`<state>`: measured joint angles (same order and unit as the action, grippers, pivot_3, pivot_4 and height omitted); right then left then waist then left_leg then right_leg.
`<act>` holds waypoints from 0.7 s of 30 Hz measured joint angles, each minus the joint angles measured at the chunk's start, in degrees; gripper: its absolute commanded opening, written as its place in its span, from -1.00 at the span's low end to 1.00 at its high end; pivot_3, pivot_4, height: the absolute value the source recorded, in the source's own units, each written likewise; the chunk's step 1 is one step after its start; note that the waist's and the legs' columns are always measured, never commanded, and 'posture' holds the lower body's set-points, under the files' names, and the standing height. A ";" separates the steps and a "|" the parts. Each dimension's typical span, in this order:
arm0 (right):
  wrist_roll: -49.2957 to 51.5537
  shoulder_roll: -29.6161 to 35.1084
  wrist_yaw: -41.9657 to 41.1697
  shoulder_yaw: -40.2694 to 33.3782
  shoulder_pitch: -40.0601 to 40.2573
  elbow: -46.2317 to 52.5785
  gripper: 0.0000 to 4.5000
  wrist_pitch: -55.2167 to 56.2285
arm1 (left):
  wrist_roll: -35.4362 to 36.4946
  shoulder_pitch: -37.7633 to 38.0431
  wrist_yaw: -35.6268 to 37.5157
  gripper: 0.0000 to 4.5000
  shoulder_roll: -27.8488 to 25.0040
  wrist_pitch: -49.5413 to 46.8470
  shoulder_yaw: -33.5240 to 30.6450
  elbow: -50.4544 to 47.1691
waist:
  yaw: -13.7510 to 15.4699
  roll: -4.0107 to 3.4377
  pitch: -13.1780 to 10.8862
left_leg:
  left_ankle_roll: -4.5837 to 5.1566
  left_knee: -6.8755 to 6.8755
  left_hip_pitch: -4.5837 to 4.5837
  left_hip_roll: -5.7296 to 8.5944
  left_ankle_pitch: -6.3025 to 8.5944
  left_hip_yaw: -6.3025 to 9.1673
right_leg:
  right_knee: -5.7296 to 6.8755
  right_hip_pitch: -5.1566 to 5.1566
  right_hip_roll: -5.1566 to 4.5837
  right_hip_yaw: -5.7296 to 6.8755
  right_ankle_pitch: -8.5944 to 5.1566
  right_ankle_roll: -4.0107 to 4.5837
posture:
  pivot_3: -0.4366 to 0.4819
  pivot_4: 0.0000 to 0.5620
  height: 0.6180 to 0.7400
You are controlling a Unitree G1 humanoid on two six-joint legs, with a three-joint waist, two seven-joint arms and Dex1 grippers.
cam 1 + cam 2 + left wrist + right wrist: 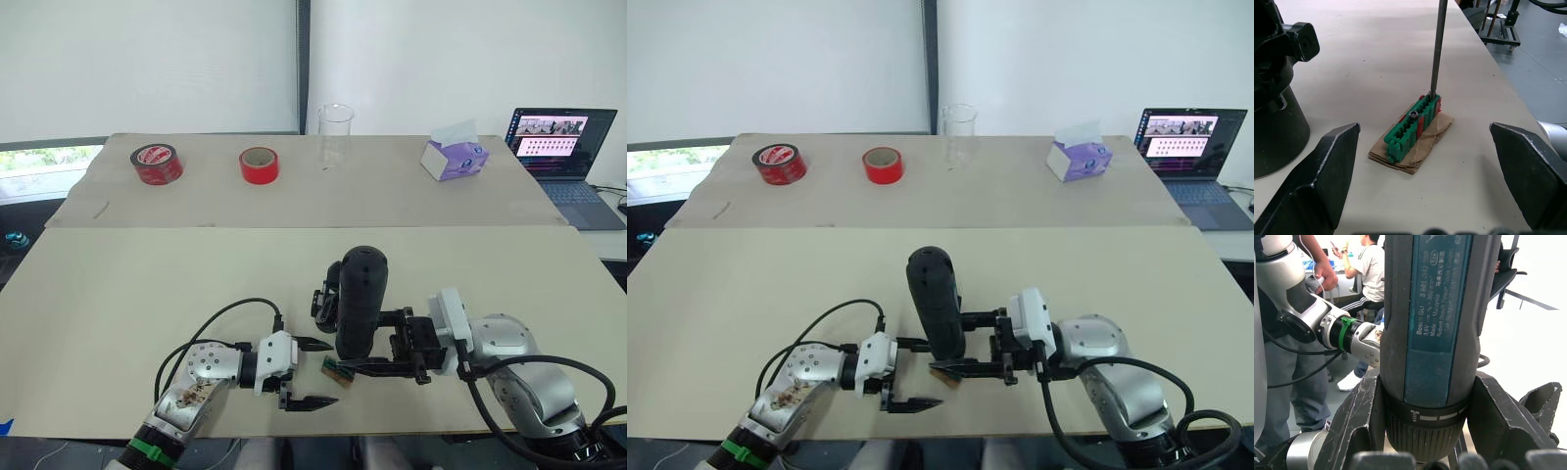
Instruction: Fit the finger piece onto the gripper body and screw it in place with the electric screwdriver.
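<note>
Black electric screwdriver [359, 299] upright, bit down, clamped in right tool [397, 352]; left tool [315, 373] spread, empty.

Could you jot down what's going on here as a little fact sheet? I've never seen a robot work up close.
right tool: shut on the electric screwdriver, held upright
screwdriver bit: tip resting at one end of the green block
green block: ridged, on a scrap of brown card, a small screw seated in it
left tool: open, empty, fingers either side of the green block
gripper body: white, just to the right of the screwdriver
far table: two red tape rolls, clear cup, tissue box, laptop
</note>
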<state>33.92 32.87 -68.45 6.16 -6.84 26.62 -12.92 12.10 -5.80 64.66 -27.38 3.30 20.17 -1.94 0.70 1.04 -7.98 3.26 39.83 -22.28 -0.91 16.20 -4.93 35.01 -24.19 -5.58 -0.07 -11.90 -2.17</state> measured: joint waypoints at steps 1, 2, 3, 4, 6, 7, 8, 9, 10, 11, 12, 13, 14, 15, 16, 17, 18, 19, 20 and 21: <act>0.01 0.00 0.00 0.00 0.00 0.00 -0.15 0.00 | 0.00 0.00 0.00 1.00 0.00 0.00 0.00 0.00 | 0.00 0.00 0.00 | 0.00 0.00 0.00 0.00 0.00 0.00 | 0.00 0.00 0.00 0.00 0.00 0.00 | -0.05 -0.47 1.00; 0.02 0.00 -0.02 0.00 0.00 0.00 -0.15 0.00 | 0.00 0.00 0.00 1.00 0.00 0.00 0.00 0.00 | 0.00 0.00 0.00 | 0.00 0.00 0.00 0.00 0.00 0.00 | 0.00 0.00 0.00 0.00 0.00 0.00 | -0.05 -0.47 1.00; 0.05 0.01 -0.06 0.00 0.00 0.00 -0.15 0.00 | 0.00 0.00 0.00 1.00 0.00 0.00 0.00 0.00 | 0.00 0.00 0.00 | 0.00 0.00 0.00 0.00 0.00 0.00 | 0.00 0.00 0.00 0.00 0.00 0.00 | -0.05 -0.47 1.00; 0.08 0.02 -0.09 0.00 0.00 0.00 -0.15 0.00 | 0.00 0.00 0.00 1.00 0.00 0.00 0.00 0.00 | 0.00 0.00 0.00 | 0.00 0.00 0.00 0.00 0.00 0.00 | 0.00 0.00 0.00 0.00 0.00 0.00 | -0.05 -0.47 1.00; 0.11 0.05 -0.17 0.00 0.00 0.00 -0.15 0.00 | 0.00 0.00 0.00 1.00 0.00 0.00 0.00 0.00 | 0.00 0.00 0.00 | 0.00 0.00 0.00 0.00 0.00 0.00 | 0.00 0.00 0.00 0.00 0.00 0.00 | -0.05 -0.47 1.00; 0.12 0.07 -0.20 0.00 0.00 0.00 -0.15 0.00 | 0.00 0.00 0.00 1.00 0.00 0.00 0.00 0.01 | 0.00 0.00 0.00 | 0.00 0.00 0.00 0.00 0.00 0.00 | 0.00 0.00 0.00 0.00 0.00 0.00 | -0.05 -0.47 1.00; 0.13 0.08 -0.23 0.00 0.00 0.00 -0.15 0.00 | 0.00 0.00 0.00 1.00 0.00 0.00 0.00 0.01 | 0.00 0.00 0.00 | 0.00 0.00 0.00 0.00 0.00 0.00 | 0.00 0.00 0.00 0.00 0.00 0.00 | -0.05 -0.47 1.00; 0.15 0.08 -0.24 0.00 0.00 0.00 -0.15 0.00 | 0.00 -0.01 0.00 1.00 0.00 0.00 0.00 0.02 | 0.00 0.00 0.00 | 0.00 0.00 0.00 0.00 0.00 0.00 | 0.00 0.00 0.00 0.00 0.00 0.00 | -0.05 -0.47 1.00; 0.18 0.08 -0.26 0.00 0.00 0.00 -0.15 0.00 | 0.00 -0.02 0.01 1.00 0.00 0.01 0.00 0.05 | 0.00 0.00 0.00 | 0.00 0.00 0.00 0.00 0.00 0.00 | 0.00 0.00 0.00 0.00 0.00 0.00 | -0.05 -0.47 1.00; 0.23 0.08 -0.27 0.00 0.00 0.00 -0.15 0.00 | 0.00 -0.04 0.01 1.00 0.00 0.02 0.00 0.07 | 0.00 0.00 0.00 | 0.00 0.00 0.00 0.00 0.00 0.00 | 0.00 0.00 0.00 0.00 0.00 0.00 | -0.05 -0.47 1.00; 0.36 0.09 -0.28 0.00 0.00 0.00 -0.15 0.00 | 0.00 -0.05 0.02 1.00 0.00 0.03 0.00 0.08 | 0.00 0.00 0.00 | 0.00 0.00 0.00 0.00 0.00 0.00 | 0.00 0.00 0.00 0.00 0.00 0.00 | -0.05 -0.47 1.00; 0.49 0.10 -0.29 0.00 0.00 0.00 -0.15 0.00 | 0.01 -0.06 0.03 1.00 0.00 0.04 0.00 0.10 | 0.00 0.00 0.00 | 0.00 0.00 0.00 0.00 0.00 0.00 | 0.00 0.00 0.00 0.00 0.00 0.00 | -0.05 -0.47 1.00; 0.59 0.13 -0.31 0.00 0.00 0.00 -0.15 -0.01 | 0.01 -0.06 0.04 1.00 0.01 0.05 0.00 0.12 | 0.00 0.00 0.00 | 0.00 0.00 0.00 0.00 0.00 0.00 | 0.00 0.00 0.00 0.00 0.00 0.00 | -0.05 -0.47 1.00; 0.62 0.17 -0.32 0.00 0.00 0.00 -0.15 -0.01 | 0.01 -0.06 0.04 1.00 0.01 0.06 0.00 0.12 | 0.00 0.00 0.00 | 0.00 -0.01 0.00 0.00 0.00 0.00 | 0.00 0.00 0.00 0.00 0.00 0.00 | -0.05 -0.47 1.00; 0.67 0.20 -0.34 0.00 0.00 0.00 -0.15 -0.01 | 0.01 -0.07 0.04 1.00 0.01 0.09 0.01 0.15 | 0.00 0.00 0.00 | 0.00 -0.01 0.00 0.00 0.00 0.00 | 0.00 0.00 0.00 0.00 0.00 0.00 | -0.05 -0.47 1.00; 0.72 0.21 -0.35 0.00 0.00 0.00 -0.15 -0.01 | 0.01 -0.07 0.05 1.00 0.01 0.11 0.01 0.16 | 0.00 0.00 0.00 | 0.00 -0.01 0.00 0.00 0.00 0.00 | 0.00 0.00 0.00 0.00 0.00 0.01 | -0.05 -0.47 1.00; 0.79 0.22 -0.36 0.00 0.00 0.00 -0.15 -0.01 | 0.01 -0.08 0.05 1.00 0.01 0.12 0.01 0.17 | 0.00 0.00 0.00 | 0.00 -0.01 0.00 0.00 0.00 0.00 | 0.00 0.00 0.00 0.00 0.00 0.00 | -0.05 -0.47 1.00; 0.94 0.24 -0.38 0.00 0.00 0.00 -0.15 -0.01 | 0.01 -0.08 0.05 1.00 0.02 0.12 0.01 0.18 | 0.00 0.00 0.00 | 0.00 -0.01 0.00 0.00 0.00 0.00 | 0.00 0.00 0.00 0.00 0.00 0.00 | -0.05 -0.47 1.00; 1.05 0.27 -0.42 0.00 0.00 0.00 -0.15 -0.01 | 0.01 -0.08 0.05 1.00 0.01 0.13 0.01 0.18 | 0.00 0.00 0.00 | 0.00 -0.01 0.00 0.00 0.00 0.00 | 0.00 0.00 0.00 0.00 0.00 0.01 | -0.05 -0.47 1.00; 1.09 0.32 -0.51 0.00 0.00 0.00 -0.15 -0.02 | 0.01 -0.08 0.05 1.00 0.02 0.14 0.01 0.19 | 0.00 0.00 0.00 | 0.00 -0.01 0.00 -0.01 0.00 0.00 | 0.00 0.00 -0.01 0.00 0.00 0.01 | -0.05 -0.47 1.00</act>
<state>35.00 33.19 -68.96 6.16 -6.84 26.62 -12.94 12.11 -5.88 64.72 -27.37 3.44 20.18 -1.75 0.71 1.04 -7.98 3.26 39.83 -22.27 -0.91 16.20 -4.93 35.01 -24.19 -5.58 -0.07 -11.90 -2.16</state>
